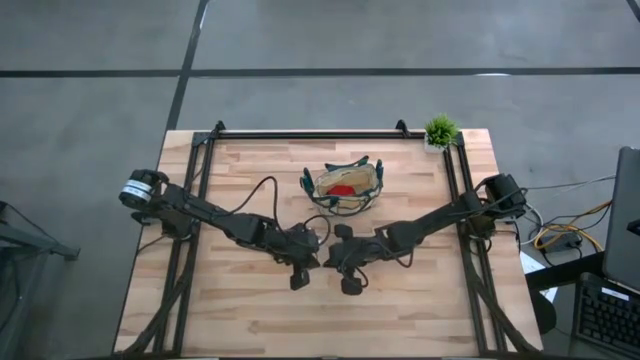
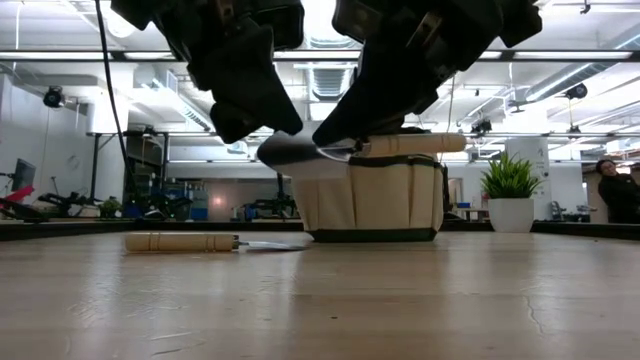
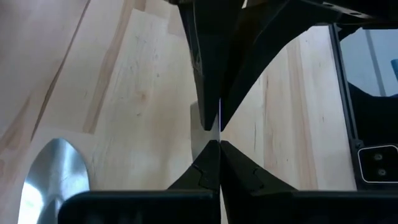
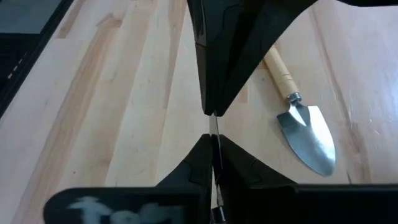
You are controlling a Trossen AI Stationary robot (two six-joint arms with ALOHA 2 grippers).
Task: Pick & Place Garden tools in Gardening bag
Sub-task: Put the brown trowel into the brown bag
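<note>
Nearest the front, both grippers hang over bare wood, left gripper [image 1: 298, 281] and right gripper [image 1: 352, 285] shut on a trowel. Another trowel [image 4: 303, 127] lies nearby (blade silver). Beyond stands the gardening bag [image 1: 347, 185].

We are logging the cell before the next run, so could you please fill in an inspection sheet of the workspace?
Surface: wooden table, bare boards at the front.
Job's things: gardening bag upright near the far edge, red item inside; trowel lying flat on the boards.
Clutter: potted plant at the far right corner.
Grippers: left gripper and right gripper both shut on a second trowel's blade, at table centre.
Cables: black cable along the left arm.
Surroundings: person seated in the room behind.
</note>
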